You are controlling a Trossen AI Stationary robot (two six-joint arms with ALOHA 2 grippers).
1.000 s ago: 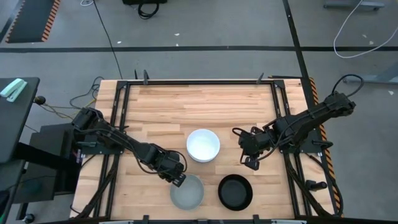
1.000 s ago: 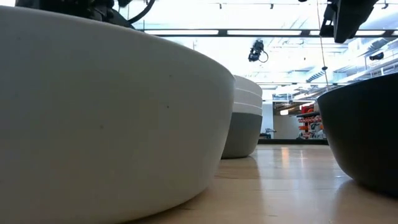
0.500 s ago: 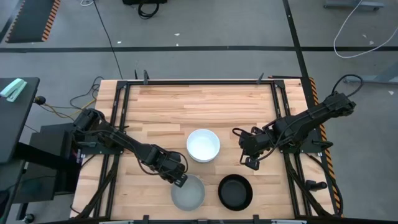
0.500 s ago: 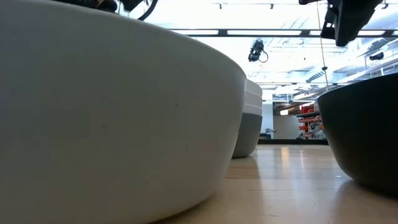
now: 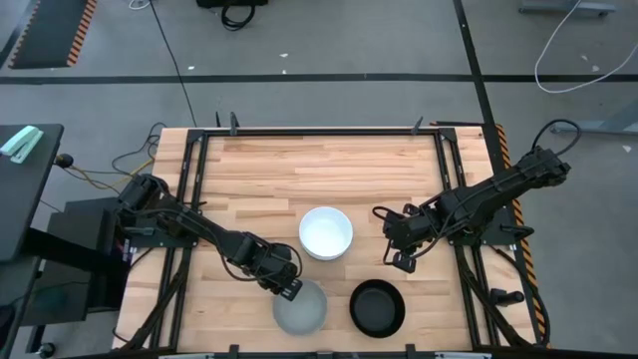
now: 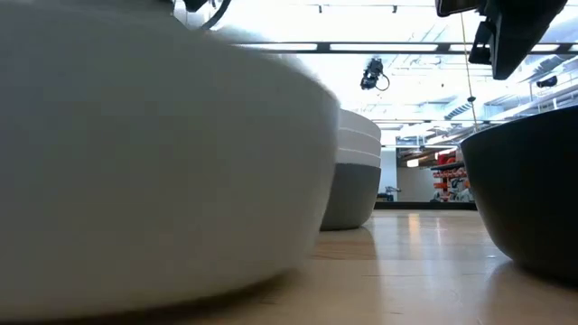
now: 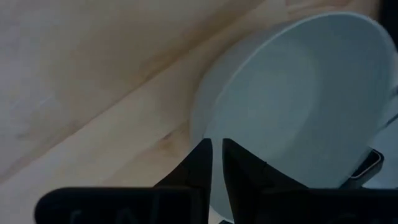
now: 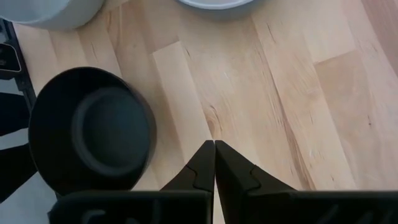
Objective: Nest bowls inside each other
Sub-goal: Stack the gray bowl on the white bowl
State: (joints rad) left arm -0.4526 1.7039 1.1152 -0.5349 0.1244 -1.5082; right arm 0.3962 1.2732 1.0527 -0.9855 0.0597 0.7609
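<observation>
spanning most of the high view, wooden table (image 5: 259, 179) holds three bowl spots. white bowl stack (image 5: 326, 232) sits mid-table, white over a grey bowl in the low view. light grey bowl (image 5: 300, 308) is at near edge, black bowl (image 5: 378, 307) just right of it. left gripper (image 5: 289, 290) has its fingers clamped on the light grey bowl's left rim. right gripper (image 5: 401, 261) hovers right of the stack, fingers together, holding nothing.

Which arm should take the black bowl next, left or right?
Probably right. The right gripper hangs shut over bare wood just beside the black bowl, while the left gripper is clamped on the light grey bowl's rim.
</observation>
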